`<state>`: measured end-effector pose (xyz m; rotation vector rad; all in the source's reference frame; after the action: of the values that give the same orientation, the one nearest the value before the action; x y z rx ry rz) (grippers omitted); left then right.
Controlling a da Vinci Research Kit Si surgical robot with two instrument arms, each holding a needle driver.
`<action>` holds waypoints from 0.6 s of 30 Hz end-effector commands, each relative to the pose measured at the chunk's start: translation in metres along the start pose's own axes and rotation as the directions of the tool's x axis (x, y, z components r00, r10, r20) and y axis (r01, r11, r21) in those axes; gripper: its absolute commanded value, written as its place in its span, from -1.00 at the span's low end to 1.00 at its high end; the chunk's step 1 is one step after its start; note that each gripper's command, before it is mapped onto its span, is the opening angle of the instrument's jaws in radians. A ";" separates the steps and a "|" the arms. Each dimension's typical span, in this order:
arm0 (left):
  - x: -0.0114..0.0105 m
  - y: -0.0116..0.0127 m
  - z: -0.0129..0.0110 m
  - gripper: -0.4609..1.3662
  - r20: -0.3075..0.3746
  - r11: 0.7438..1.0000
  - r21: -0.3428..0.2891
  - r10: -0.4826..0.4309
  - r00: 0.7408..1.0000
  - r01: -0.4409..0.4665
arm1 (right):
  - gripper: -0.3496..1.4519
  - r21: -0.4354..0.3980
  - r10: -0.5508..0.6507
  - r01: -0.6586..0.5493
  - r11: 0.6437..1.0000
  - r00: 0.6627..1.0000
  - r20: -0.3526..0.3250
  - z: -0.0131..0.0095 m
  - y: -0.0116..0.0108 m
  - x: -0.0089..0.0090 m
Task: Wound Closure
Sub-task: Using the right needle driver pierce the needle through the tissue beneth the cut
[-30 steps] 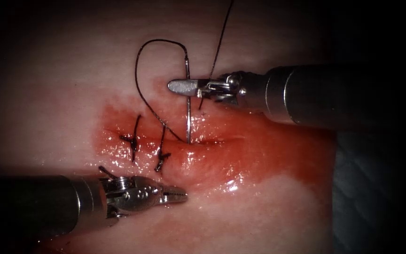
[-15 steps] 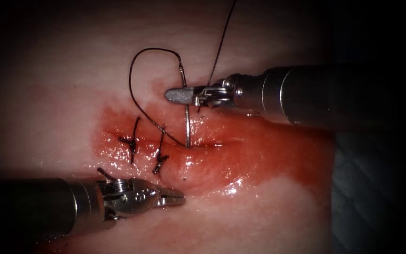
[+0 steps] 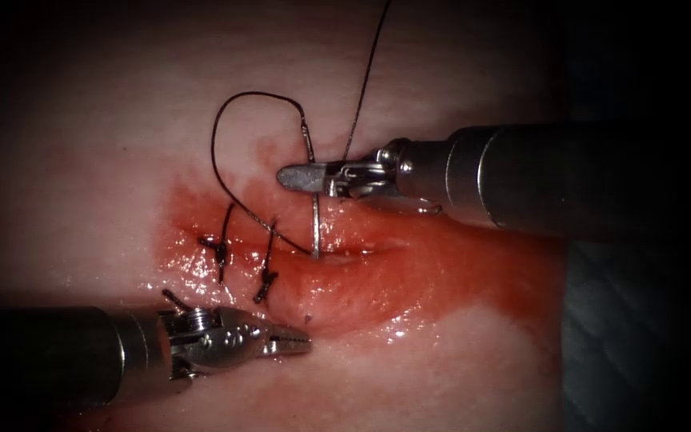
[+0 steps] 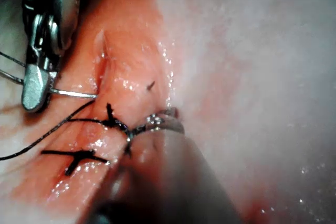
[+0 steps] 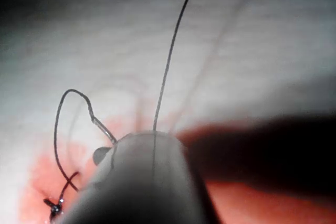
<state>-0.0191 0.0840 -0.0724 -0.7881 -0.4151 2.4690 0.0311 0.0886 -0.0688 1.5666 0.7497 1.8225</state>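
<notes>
My right tool [image 3: 289, 178] is shut on the curved needle [image 3: 314, 228] close to its tail, above the far lip of the cut [image 3: 361, 250]. The needle runs down into the cut. A small dark tip [image 3: 307, 318] pokes out of the bulging near lip, seen also as the tip [image 4: 150, 84]. Black thread [image 3: 213, 152] loops from the needle's tail to the left and down to the cut; another strand [image 3: 365, 76] rises away. My left tool [image 3: 301, 344] lies just beside the tip on the near side, jaws slightly open and holding nothing. The right tool [image 4: 37, 85] grips the needle [image 4: 73, 94].
Two tied stitches [image 3: 220, 248] [image 3: 265, 276] close the cut's left part. Red fluid [image 3: 441, 272] wets the tissue around the cut, mostly to the right. The thread [image 5: 168, 66] stretches up past the right tool's shaft [image 5: 142, 182].
The right tool has moved down and slightly left, driving the needle deeper. The near lip has bulged and the tip has come through it. The left tool has shifted slightly left and its jaws have parted.
</notes>
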 end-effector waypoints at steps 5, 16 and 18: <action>0.0000 -0.0001 0.0000 -0.66 0.000 1.000 -0.007 0.000 1.000 0.000 | -1.00 -0.030 0.033 -0.032 0.999 0.999 0.033 0.0002 0.0004 -0.0009; -0.0005 -0.0007 -0.0008 -0.68 0.006 1.000 0.003 0.003 1.000 -0.003 | -1.00 -0.075 0.084 -0.083 0.994 0.996 0.006 -0.0014 0.0009 -0.0030; -0.0005 -0.0006 -0.0008 -0.68 0.006 1.000 0.003 0.003 1.000 -0.003 | -1.00 -0.081 0.082 -0.081 0.993 0.997 0.013 -0.0013 0.0010 -0.0036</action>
<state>-0.0179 0.0844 -0.0725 -0.7787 -0.4062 2.4753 0.0302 0.0849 -0.0708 1.5859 0.6089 1.8713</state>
